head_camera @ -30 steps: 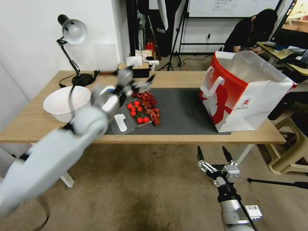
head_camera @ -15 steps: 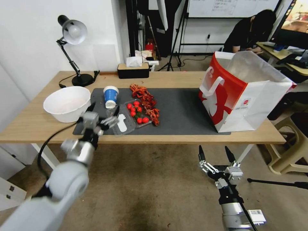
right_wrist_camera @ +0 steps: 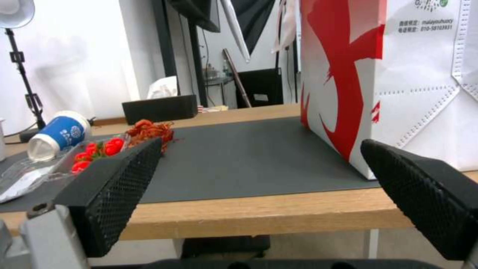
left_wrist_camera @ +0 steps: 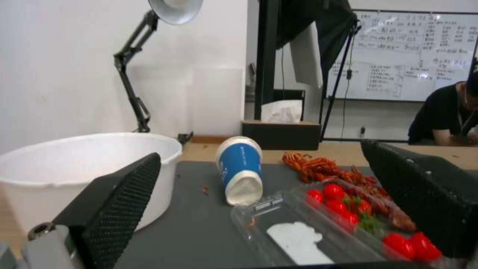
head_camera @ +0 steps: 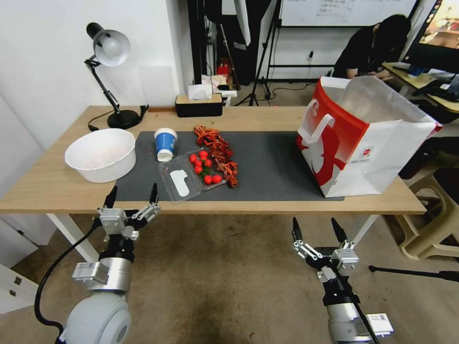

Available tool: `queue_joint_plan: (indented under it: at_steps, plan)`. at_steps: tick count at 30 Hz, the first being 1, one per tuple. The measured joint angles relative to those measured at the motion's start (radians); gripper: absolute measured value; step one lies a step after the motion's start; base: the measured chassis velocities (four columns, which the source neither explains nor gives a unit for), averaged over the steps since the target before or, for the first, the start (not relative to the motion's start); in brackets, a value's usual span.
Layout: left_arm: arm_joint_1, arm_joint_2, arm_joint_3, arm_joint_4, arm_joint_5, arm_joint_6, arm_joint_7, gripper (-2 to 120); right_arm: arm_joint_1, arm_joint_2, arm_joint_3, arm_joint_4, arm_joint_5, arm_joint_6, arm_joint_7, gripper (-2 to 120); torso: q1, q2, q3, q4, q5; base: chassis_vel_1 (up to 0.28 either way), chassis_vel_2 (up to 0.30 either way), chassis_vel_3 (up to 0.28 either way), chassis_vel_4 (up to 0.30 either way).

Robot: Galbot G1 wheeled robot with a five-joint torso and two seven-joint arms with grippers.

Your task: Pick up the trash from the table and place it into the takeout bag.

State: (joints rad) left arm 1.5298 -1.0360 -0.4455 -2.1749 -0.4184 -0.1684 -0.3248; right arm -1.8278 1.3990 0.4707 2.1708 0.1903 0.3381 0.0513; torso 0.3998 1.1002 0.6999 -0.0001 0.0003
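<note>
The blue-and-white paper cup [head_camera: 165, 143] lies on its side at centre left of the head view, on the worktop's [head_camera: 57, 181] dark mat, just beside a clear tray of tomatoes [head_camera: 193, 173]. The bag [head_camera: 363, 138] stands at right. Both grippers are held above table height at the front edge, left gripper [head_camera: 132, 201] and right gripper [head_camera: 319, 231], fingers apart and empty. A grab could roll the cup, or snag the tray or the white bowl [head_camera: 101, 154].
</note>
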Motion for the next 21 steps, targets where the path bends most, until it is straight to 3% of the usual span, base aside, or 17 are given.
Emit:
queue_joint_plan:
  at_steps: [2, 5, 8, 10, 11, 12, 13, 15, 16, 17, 18, 21]
  plan:
    - [0.075, -0.056, -0.023, -0.016, 0.044, -0.031, 0.000, 100, 0.001, 0.001, -0.007, 0.001, -0.002, 0.001, 0.000, 100, 0.000, 0.000, 0.000, 0.0003, -0.0002, 0.000, 0.000, 0.000, 0.000]
    - [0.093, -0.071, -0.013, -0.029, 0.045, -0.030, 0.001, 100, 0.003, 0.000, -0.015, 0.001, -0.004, 0.001, 0.000, 100, 0.000, 0.000, 0.000, 0.0003, -0.0001, 0.000, 0.000, 0.000, 0.000]
    - [-0.078, 0.009, 0.033, 0.007, -0.095, 0.087, -0.049, 100, 0.004, 0.000, -0.017, 0.001, -0.005, 0.001, 0.000, 100, 0.000, 0.000, 0.000, -0.0007, -0.0003, 0.000, 0.000, 0.000, 0.000]
    - [-0.120, 0.042, 0.039, 0.033, -0.138, 0.110, -0.049, 100, 0.007, -0.007, -0.020, 0.000, -0.004, -0.002, 0.001, 100, 0.000, 0.000, 0.000, -0.0012, -0.0006, 0.000, 0.000, 0.000, 0.000]
    - [-0.145, 0.074, 0.038, 0.051, -0.176, 0.126, -0.046, 100, 0.023, -0.027, -0.034, -0.004, 0.001, -0.012, 0.005, 100, 0.001, 0.000, 0.000, -0.0009, -0.0008, 0.000, 0.000, 0.000, 0.000]
    - [-0.171, 0.116, 0.030, 0.069, -0.230, 0.145, -0.044, 100, 0.050, -0.058, -0.057, -0.015, 0.011, -0.027, 0.010, 100, 0.000, 0.000, 0.000, 0.0009, -0.0001, 0.000, 0.000, 0.000, 0.000]
    - [-0.171, 0.116, 0.030, 0.069, -0.230, 0.145, -0.044, 100, 0.050, -0.058, -0.057, -0.015, 0.011, -0.027, 0.010, 100, 0.000, 0.000, 0.000, 0.0009, -0.0001, 0.000, 0.000, 0.000, 0.000]
    - [-0.246, 0.166, 0.056, 0.107, -0.312, 0.179, -0.048, 100, 0.058, -0.077, -0.063, -0.021, 0.019, -0.033, 0.013, 100, 0.000, 0.000, 0.000, 0.0014, -0.0001, 0.000, 0.000, 0.000, 0.000]
    - [-0.378, 0.205, 0.101, 0.155, -0.393, 0.238, -0.051, 100, 0.052, -0.078, -0.053, -0.021, 0.022, -0.032, 0.014, 100, 0.000, 0.000, 0.000, -0.0005, -0.0009, 0.000, 0.000, 0.000, 0.000]
    - [-0.378, 0.205, 0.101, 0.155, -0.393, 0.238, -0.051, 100, 0.052, -0.078, -0.053, -0.021, 0.022, -0.032, 0.014, 100, 0.000, 0.000, 0.000, -0.0005, -0.0009, 0.000, 0.000, 0.000, 0.000]
    - [-0.482, 0.224, 0.137, 0.188, -0.452, 0.273, -0.054, 100, 0.046, -0.077, -0.046, -0.021, 0.023, -0.032, 0.014, 100, 0.000, 0.000, 0.000, -0.0011, -0.0002, 0.000, 0.000, 0.000, 0.000]
    - [-0.718, 0.257, 0.264, 0.293, -0.544, 0.323, -0.067, 100, 0.039, -0.095, -0.036, -0.015, 0.023, -0.034, 0.015, 100, 0.000, 0.000, 0.000, 0.0002, -0.0005, 0.000, 0.000, 0.000, 0.000]
